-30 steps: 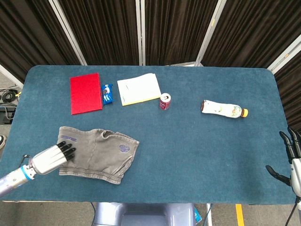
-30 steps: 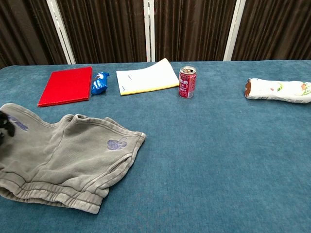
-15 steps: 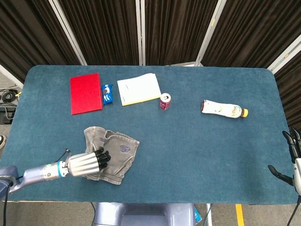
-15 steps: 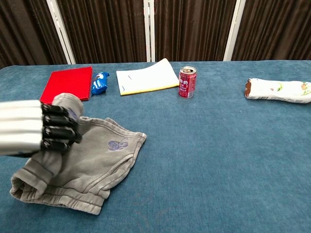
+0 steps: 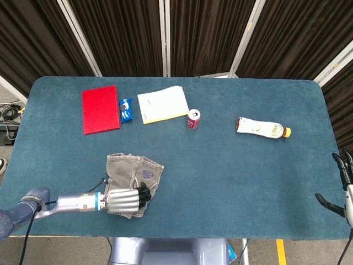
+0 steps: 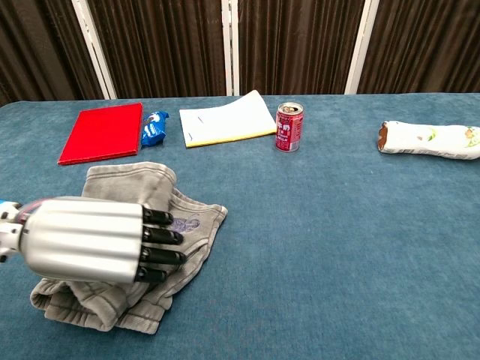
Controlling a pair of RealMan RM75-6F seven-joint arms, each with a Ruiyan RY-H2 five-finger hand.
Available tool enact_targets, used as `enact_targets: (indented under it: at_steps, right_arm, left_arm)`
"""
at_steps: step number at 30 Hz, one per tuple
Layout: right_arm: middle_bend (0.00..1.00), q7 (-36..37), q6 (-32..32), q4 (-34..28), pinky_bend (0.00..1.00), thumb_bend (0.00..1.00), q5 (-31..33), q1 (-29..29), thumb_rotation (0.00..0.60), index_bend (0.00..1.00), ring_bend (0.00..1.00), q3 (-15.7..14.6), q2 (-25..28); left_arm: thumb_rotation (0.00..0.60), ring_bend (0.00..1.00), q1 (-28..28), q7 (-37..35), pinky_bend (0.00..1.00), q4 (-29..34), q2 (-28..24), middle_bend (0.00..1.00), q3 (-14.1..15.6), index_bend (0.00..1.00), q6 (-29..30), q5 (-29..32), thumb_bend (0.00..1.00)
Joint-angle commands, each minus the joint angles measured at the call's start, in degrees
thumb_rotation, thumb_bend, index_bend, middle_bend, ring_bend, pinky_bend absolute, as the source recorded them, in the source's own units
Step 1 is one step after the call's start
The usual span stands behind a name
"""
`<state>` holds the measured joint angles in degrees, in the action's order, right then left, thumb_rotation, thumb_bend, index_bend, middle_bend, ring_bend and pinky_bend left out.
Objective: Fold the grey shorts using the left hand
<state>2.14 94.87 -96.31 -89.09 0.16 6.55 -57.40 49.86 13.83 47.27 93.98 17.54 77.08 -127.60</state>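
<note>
The grey shorts (image 5: 134, 170) lie doubled over on the blue table (image 5: 220, 182) near its front left; their left half is turned over onto the right half. My left hand (image 5: 126, 200) grips the folded-over cloth at the shorts' near edge, knuckles up, fingers curled into the fabric. In the chest view the left hand (image 6: 94, 240) fills the lower left and hides much of the shorts (image 6: 142, 182); the purple print shows beside the fingertips. My right hand (image 5: 345, 186) hangs at the table's far right edge, fingers spread, holding nothing.
Along the back lie a red book (image 5: 101, 109), a blue snack packet (image 5: 126, 110) and a white notepad (image 5: 162, 104). A red can (image 5: 193, 118) stands mid-table. A white bottle (image 5: 263, 128) lies on its side to the right.
My left hand has carried the shorts' left edge rightwards over the rest, so the spread-out shorts are now folded into a narrower bundle. The right hand barely moved.
</note>
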Motion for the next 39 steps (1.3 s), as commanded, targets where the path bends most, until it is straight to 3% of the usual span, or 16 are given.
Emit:
enact_targets:
  at_steps: [1, 4, 8, 20, 27, 33, 35, 39]
  right_arm:
    - [0.0, 0.03, -0.03, 0.03, 0.0, 0.0, 0.02, 0.01, 0.6, 0.09, 0.0, 0.0, 0.02]
    - [0.0, 0.16, -0.02, 0.05, 0.0, 0.0, 0.12, 0.0, 0.6, 0.09, 0.0, 0.05, 0.07]
    - [0.0, 0.12, -0.04, 0.01, 0.0, 0.0, 0.0, 0.01, 0.6, 0.09, 0.0, -0.01, 0.06]
    - [0.0, -0.31, 0.64, -0.52, 0.0, 0.0, -0.97, -0.26, 0.6, 0.09, 0.0, -0.32, 0.17]
    - [0.0, -0.85, 1.03, -0.86, 0.0, 0.0, -1.73, -0.4, 0.6, 0.09, 0.0, -0.58, 0.16]
    - [0.0, -1.36, 1.63, -1.26, 0.0, 0.0, -2.52, -0.63, 0.6, 0.09, 0.0, -0.81, 0.14]
    - [0.0, -1.38, 1.62, -1.28, 0.0, 0.0, -2.62, -0.67, 0.6, 0.09, 0.0, -0.91, 0.13]
    - [0.0, -1.38, 1.42, -1.23, 0.0, 0.0, -2.5, -0.61, 0.6, 0.09, 0.0, -0.91, 0.14]
  left_arm:
    - [0.6, 0.0, 0.3, 1.3, 0.05, 0.77, 0.53, 0.0, -0.4, 0.0, -2.63, 1.29, 0.22]
    - [0.6, 0.0, -0.24, -0.3, 0.0, 2.16, 1.18, 0.0, -1.04, 0.0, 0.13, 1.92, 0.15]
    - [0.6, 0.0, -0.57, -1.37, 0.0, 2.85, 1.37, 0.0, -2.33, 0.0, 4.34, 2.33, 0.13]
    - [0.6, 0.0, -3.5, -4.17, 0.0, 12.28, -5.25, 0.0, -8.37, 0.0, 13.99, 8.94, 0.1]
    - [0.6, 0.0, -10.69, -3.63, 0.0, 20.65, -11.75, 0.0, -10.81, 0.0, 12.14, 21.35, 0.09]
    - [0.6, 0.0, -21.16, -9.97, 0.0, 28.07, -15.85, 0.0, -12.29, 0.0, 13.47, 36.1, 0.11]
    - [0.6, 0.0, -24.76, -11.67, 0.0, 31.63, -17.65, 0.0, -12.16, 0.0, 13.66, 40.38, 0.09]
    - [0.6, 0.0, -30.34, -9.05, 0.0, 37.25, -21.77, 0.0, -10.29, 0.0, 15.39, 43.03, 0.0]
